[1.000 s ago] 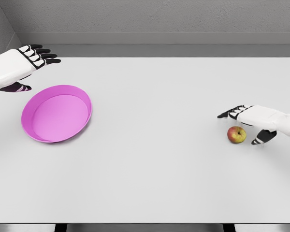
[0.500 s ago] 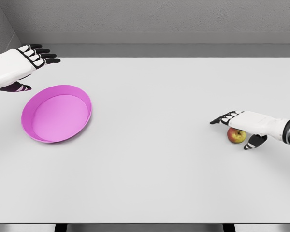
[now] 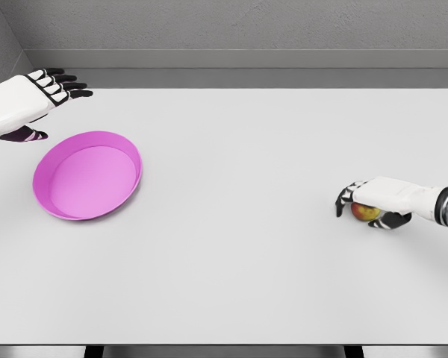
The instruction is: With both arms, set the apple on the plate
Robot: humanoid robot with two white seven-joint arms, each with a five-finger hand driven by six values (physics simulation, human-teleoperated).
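Near the right edge of the white table (image 3: 239, 246), about midway between its front and back, the apple (image 3: 365, 212) sits on the surface, showing only a patch of red and yellow skin beneath the hand that covers it. The right hand (image 3: 375, 200) lies over the fruit from above, its white back turned upward, its black fingers (image 3: 344, 200) curled down over the apple's left side and the thumb tucked under at the front right, so that the digits are closed around the apple; whether the fruit rests on the table or is raised a little from it cannot be told. The right forearm runs out of the picture at the right edge, with a dark banded wrist just behind the hand. Well apart from all this, on the left half of the table, lies the pink plate (image 3: 54, 205), a shallow round dish with a raised rim and nothing in it. Just behind and to the left of the plate hangs the left hand (image 3: 30, 101), above the table's far left corner, palm turned inward, its dark-tipped fingers held straight and slightly apart and the thumb below them, grasping nothing. Behind the table a grey wall closes the scene.
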